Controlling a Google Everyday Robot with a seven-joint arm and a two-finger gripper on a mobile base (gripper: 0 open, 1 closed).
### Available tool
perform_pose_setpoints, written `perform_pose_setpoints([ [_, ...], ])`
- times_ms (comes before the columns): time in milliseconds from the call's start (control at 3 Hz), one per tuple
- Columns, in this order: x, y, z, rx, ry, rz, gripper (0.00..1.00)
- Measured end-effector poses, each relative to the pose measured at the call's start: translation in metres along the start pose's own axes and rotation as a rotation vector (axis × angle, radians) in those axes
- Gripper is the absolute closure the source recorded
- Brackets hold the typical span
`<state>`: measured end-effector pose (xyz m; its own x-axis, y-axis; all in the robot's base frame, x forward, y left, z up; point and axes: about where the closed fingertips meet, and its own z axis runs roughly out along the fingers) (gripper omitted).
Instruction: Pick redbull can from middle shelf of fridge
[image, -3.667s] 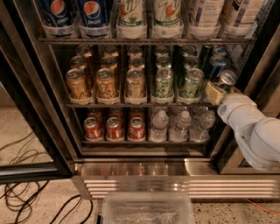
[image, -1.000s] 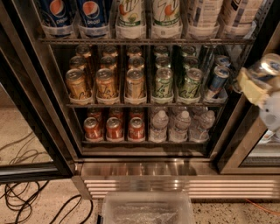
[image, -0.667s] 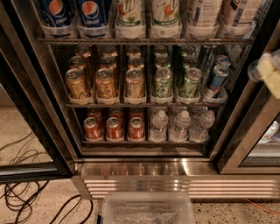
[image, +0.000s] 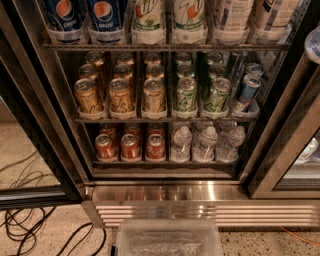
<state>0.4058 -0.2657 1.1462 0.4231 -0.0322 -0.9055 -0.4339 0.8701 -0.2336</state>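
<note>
Barely in view, the can taken by the gripper (image: 314, 44) is a pale blur at the upper right edge, outside the fridge (image: 200, 193) and well apart from the other cans; the gripper itself is out of view, and whether it is open or closed cannot be told. Another redbull can (image: 246, 92) sits in the rightmost lane of the middle shelf (image: 160, 120), leaning slightly, just beside a green-and-silver can (image: 217, 95), with more slim cans behind it. The gripper has already taken its can out of the fridge, so the pick looks made and the step in hand seems to be carrying it off. The next move likely calls for carrying that can further away from the fridge.
</note>
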Motion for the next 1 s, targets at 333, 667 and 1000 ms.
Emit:
perform_pose_setpoints([
  [333,0.014,0.014,0.000,-0.046,0.108,0.031,1.00],
  [667,0.015,0.014,0.000,-0.047,0.109,0.032,1.00],
  [1000,0.032,0.030,0.014,-0.132,0.153,0.072,1.00],
])
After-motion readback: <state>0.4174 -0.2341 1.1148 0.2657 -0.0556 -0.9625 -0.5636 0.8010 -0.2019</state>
